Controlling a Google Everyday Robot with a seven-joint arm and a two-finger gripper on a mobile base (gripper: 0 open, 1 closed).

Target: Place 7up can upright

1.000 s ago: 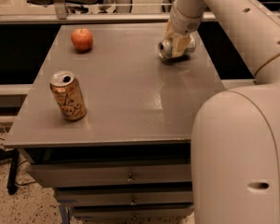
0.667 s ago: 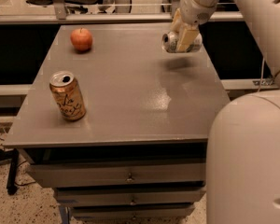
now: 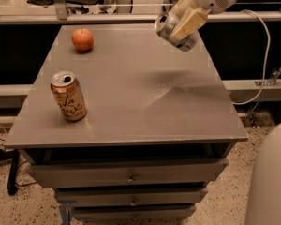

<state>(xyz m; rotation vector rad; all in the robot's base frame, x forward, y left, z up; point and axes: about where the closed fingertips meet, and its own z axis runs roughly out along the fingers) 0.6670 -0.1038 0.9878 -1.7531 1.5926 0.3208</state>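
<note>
While clenched on the 7up can [image 3: 174, 31], tilted and aloft with its mouth end left of the jaws, rotate the wrist until upright. Lower straight onto the grey surface [image 3: 145, 102] beneath the jaws; seat the base flat before releasing. No need to stray toward the apple [image 3: 82, 39], well left of the jaws, or the orange-gold can [image 3: 68, 96], far below-left.
</note>
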